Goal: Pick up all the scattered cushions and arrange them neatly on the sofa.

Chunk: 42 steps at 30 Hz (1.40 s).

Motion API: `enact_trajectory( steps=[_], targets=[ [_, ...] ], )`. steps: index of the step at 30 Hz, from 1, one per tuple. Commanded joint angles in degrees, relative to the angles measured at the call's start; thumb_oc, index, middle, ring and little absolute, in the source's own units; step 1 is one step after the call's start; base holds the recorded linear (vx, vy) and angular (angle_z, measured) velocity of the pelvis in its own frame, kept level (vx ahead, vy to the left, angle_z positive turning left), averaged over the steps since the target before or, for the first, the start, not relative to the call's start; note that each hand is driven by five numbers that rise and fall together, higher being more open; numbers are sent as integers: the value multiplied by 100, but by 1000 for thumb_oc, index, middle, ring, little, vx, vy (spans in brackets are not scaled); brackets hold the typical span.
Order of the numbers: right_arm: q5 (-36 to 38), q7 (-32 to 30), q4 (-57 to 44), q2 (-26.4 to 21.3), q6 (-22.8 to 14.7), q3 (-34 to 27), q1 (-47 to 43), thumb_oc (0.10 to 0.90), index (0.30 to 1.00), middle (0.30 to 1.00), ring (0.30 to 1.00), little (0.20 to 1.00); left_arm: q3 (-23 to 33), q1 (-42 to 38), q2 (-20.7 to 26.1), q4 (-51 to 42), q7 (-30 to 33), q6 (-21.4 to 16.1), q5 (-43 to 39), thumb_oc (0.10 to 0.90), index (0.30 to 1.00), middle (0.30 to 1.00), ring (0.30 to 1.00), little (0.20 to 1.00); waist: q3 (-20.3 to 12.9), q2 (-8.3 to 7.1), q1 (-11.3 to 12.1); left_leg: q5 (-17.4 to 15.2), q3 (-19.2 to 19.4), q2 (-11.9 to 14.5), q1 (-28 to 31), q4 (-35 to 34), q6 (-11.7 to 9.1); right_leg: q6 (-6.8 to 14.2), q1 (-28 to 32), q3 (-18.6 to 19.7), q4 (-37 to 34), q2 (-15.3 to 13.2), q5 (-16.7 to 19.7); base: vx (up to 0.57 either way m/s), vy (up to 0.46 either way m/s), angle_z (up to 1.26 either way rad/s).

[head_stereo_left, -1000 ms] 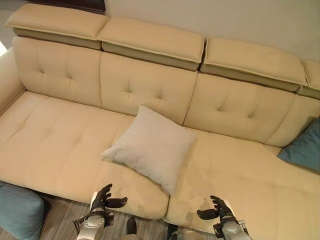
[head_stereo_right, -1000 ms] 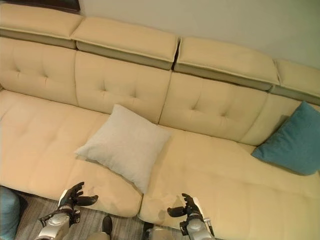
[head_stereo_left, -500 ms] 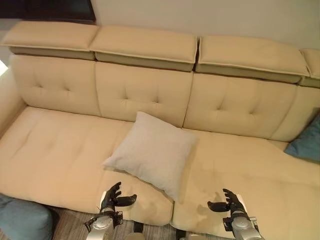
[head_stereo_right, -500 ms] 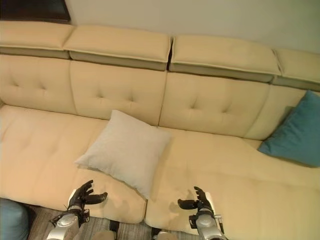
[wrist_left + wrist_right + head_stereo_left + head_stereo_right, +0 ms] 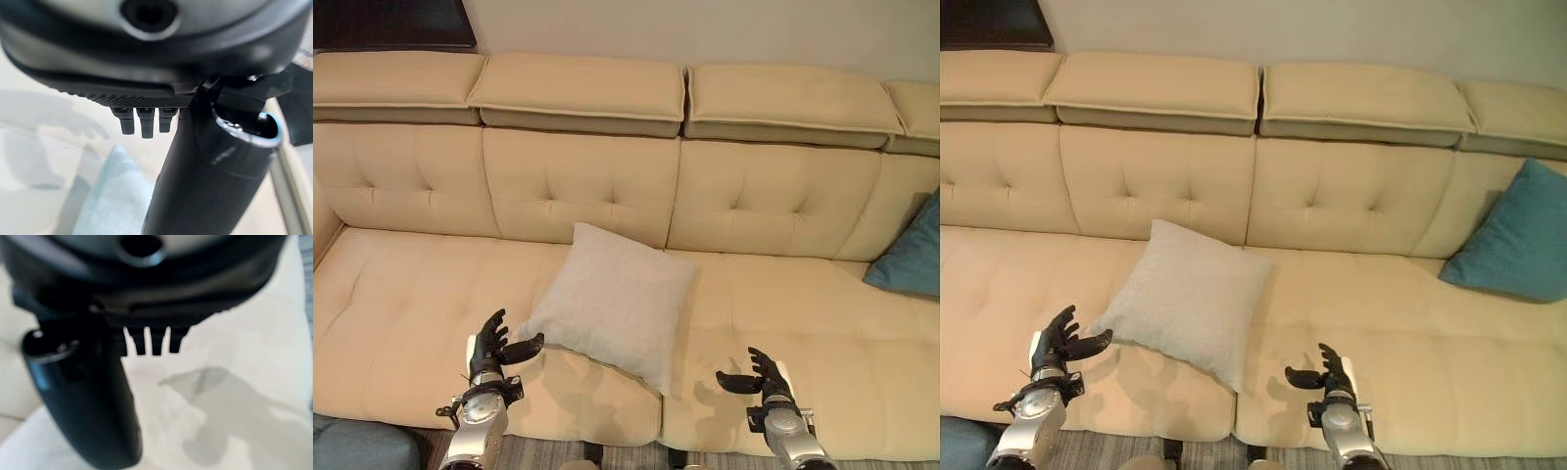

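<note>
At the far left, low by the sofa's front edge, we see a corner of a blue-grey cushion (image 5: 357,450) on the floor. Next comes our left hand (image 5: 494,345), raised over the seat of the long cream tufted leather sofa (image 5: 401,294), fingers spread and lightly bent, thumb out toward the pillow, holding nothing. Just beside that thumb lies the pale grey square fabric cushion (image 5: 612,302), flat on the seat and turned like a diamond, one corner toward the backrest, the opposite corner near the front edge. Its left corner points at our left hand, so we judge that hand the nearer one; the cushion lies to its right and slightly ahead. Our right hand (image 5: 1324,372) hovers over the seat right of the cushion's lower corner, clearly apart from it, fingers likewise open and empty. At the far right, a teal square cushion (image 5: 1513,245) leans against the backrest.
</note>
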Motion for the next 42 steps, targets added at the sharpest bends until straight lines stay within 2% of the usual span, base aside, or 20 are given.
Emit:
enact_trajectory(
  steps=[1, 7, 8, 12, 15, 20, 22, 25, 26, 29, 30, 31, 32, 33, 42],
  targets=[
    [488, -228, -245, -133, -360, -35, -458, 800, 900, 900, 900, 900, 22, -537, 458, -350, 313, -593, 264, 800, 900, 900, 900, 900, -343, -171, 32, -768, -103, -153, -160, 11, -17, 291, -227, -251, 382, -337, -554, 0, 0, 0],
    [1093, -300, -157, 155, -482, 170, -915, 800, 900, 900, 900, 900, -261, -1225, 600, -109, 509, -629, 190, 800, 900, 900, 900, 900, -258, -131, -17, -683, -85, -109, -484, 11, -38, 286, -552, -214, 306, -283, -448, -38, 14, -9],
    [1408, -357, -154, 334, -552, 232, -1122, 800, 900, 900, 900, 900, -391, -1508, 623, -27, 640, -594, 254, 800, 900, 900, 900, 900, -191, -143, -41, -628, -108, -91, -673, 11, -59, 275, -710, -214, 233, -266, -372, -38, 11, -5],
    [1865, -383, -170, 565, -670, 323, -1392, 800, 900, 900, 900, 900, -596, -1865, 598, 125, 730, -595, 254, 800, 900, 900, 900, 900, -136, -151, -66, -532, -139, -84, -974, 11, -92, 238, -958, -224, 166, -236, -306, -42, 22, 0],
    [2601, -395, -229, 873, -893, 459, -1696, 800, 900, 900, 900, 900, -889, -2292, 486, 359, 797, -612, 161, 800, 900, 900, 900, 900, -49, -161, -96, -431, -199, -99, -1353, 11, -122, 208, -1280, -181, 101, -212, -209, -15, 25, 3],
    [3322, -271, -258, 1099, -1097, 703, -2056, 800, 900, 900, 900, 900, -1225, -2763, 422, 733, 826, -597, 155, 800, 900, 900, 900, 900, 10, -179, -100, -335, -215, -108, -1673, 11, -165, 209, -1573, -151, 65, -206, -110, 20, 22, 0],
    [3526, -183, -239, 1223, -1139, 1007, -2292, 800, 900, 900, 900, 900, -1493, -3005, 306, 1009, 790, -581, 89, 800, 900, 900, 900, 900, 105, -179, -83, -305, -228, -112, -1787, 11, -187, 202, -1677, -133, 68, -221, -103, 17, 14, 1],
    [3674, -110, -193, 1316, -1154, 1130, -2434, 800, 900, 900, 900, 900, -1626, -3107, 186, 1102, 733, -586, 11, 800, 900, 900, 900, 900, 166, -178, -55, -281, -234, -117, -1853, 11, -196, 199, -1724, -146, 68, -235, -97, 0, 0, 0],
    [4010, -8, -207, 1551, -1213, 1357, -2562, 800, 900, 900, 900, 900, -1820, -3192, -73, 1227, 653, -638, -274, 800, 900, 900, 900, 900, 262, -165, -15, -252, -249, -123, -1892, 11, -211, 196, -1750, -158, 76, -251, -99, 0, 0, 0],
    [4111, 134, -212, 1710, -1178, 1611, -2641, 800, 900, 900, 900, 900, -1993, -3240, -254, 1312, 552, -642, -383, 800, 900, 900, 900, 900, 341, -152, 18, -243, -258, -124, -1895, 11, -217, 194, -1758, -166, 86, -261, -98, 11, -6, 7],
    [4107, 267, -222, 1786, -1156, 1836, -2723, 800, 900, 900, 900, 900, -2180, -3257, -387, 1373, 459, -654, -399, 745, 818, 818, 818, 818, 408, -137, 53, -231, -261, -129, -1886, 11, -221, 191, -1749, -175, 93, -265, -101, -1, -9, 5],
    [4093, 336, -231, 1805, -1139, 1954, -2748, 800, 900, 900, 900, 900, -2247, -3276, -431, 1379, 417, -655, -416, 595, 592, 592, 592, 592, 430, -135, 63, -228, -266, -125, -1886, 11, -225, 190, -1748, -181, 97, -267, -104, 1, -17, 5],
    [4106, 401, -282, 1834, -1134, 2026, -2753, 541, 512, 512, 512, 512, -2293, -3262, -466, 1337, 382, -663, -433, 467, 401, 401, 401, 401, 449, -129, 73, -225, -263, -128, -1882, 11, -229, 189, -1742, -187, 100, -267, -105, -5, -15, 5],
    [4111, 442, -352, 1841, -1157, 2099, -2745, 400, 300, 300, 300, 300, -2334, -3242, -491, 1267, 369, -690, -458, 400, 300, 300, 300, 300, 476, -119, 84, -220, -260, -129, -1875, 11, -233, 187, -1727, -196, 98, -265, -109, -5, -8, 6],
    [3919, 517, -1032, 1709, -1343, 2142, -2357, 400, 300, 300, 300, 300, -2109, -3076, -650, 347, 461, -987, -1048, 400, 300, 300, 300, 300, 536, -90, 50, -270, -268, -114, -1722, 11, -233, 168, -1569, -213, 106, -236, -188, -16, -19, 4]
  ],
)
